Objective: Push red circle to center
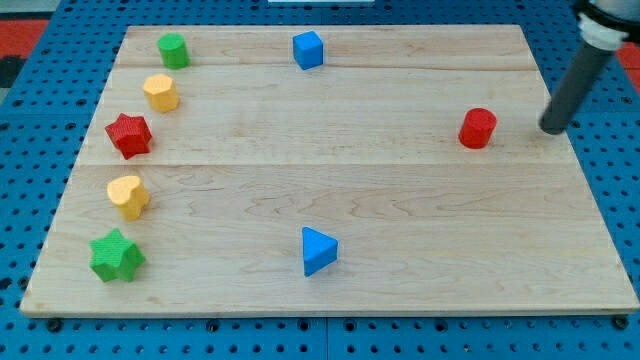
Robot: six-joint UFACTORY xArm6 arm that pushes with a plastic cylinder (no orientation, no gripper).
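Note:
The red circle (478, 128) stands on the wooden board (400, 210) near the view's right side, a little above mid-height. My tip (551, 129) rests on the board to the right of the red circle, apart from it by a block's width or so. The dark rod rises from the tip toward the view's top right corner.
A green circle-like block (173, 50), a yellow hexagon-like block (160, 92), a red star (129, 135), a yellow heart (128, 196) and a green star (117, 256) line the view's left. A blue cube (308, 49) sits at top centre, a blue triangle (318, 250) at bottom centre.

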